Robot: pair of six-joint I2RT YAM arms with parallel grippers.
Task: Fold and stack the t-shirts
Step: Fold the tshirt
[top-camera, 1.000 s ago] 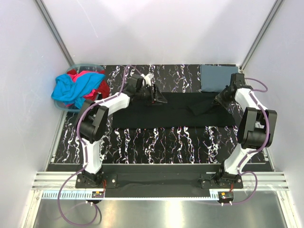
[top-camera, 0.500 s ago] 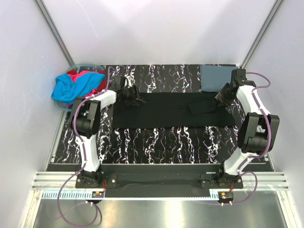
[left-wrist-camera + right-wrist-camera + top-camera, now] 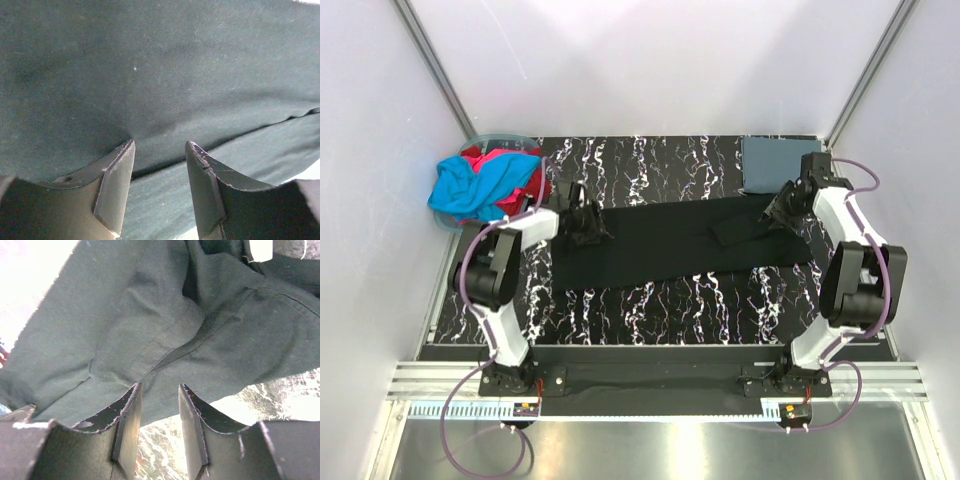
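Across the middle of the marbled surface (image 3: 650, 300) lies the black t-shirt (image 3: 670, 240), spread out long and mostly flat. It's tilted a bit, so its left end sits nearer the arm bases than its right end. One small flap of cloth is folded over onto the body close to the right end.

The left gripper (image 3: 582, 222) is down on the black t-shirt's left end and the right gripper (image 3: 778, 208) is on its right end. On the left wrist cam the jaws are only a narrow gap apart, tips against dark cloth with a fold edge running past them. I can't tell if they've actually pinched any of it. Same deal on the right wrist cam, where the jaws are narrowly parted at the shirt's edge, with a seam and wrinkles at the tips. Can't tell there either.

The slate blue-grey t-shirt (image 3: 778, 164) sits folded into a rectangle just behind the black t-shirt's right end. Well off the black t-shirt's left end, the cyan t-shirt (image 3: 475, 185) and red t-shirt (image 3: 534, 186) are heaped in the plastic tub (image 3: 505, 135) — cyan on top, spilling over the rim.
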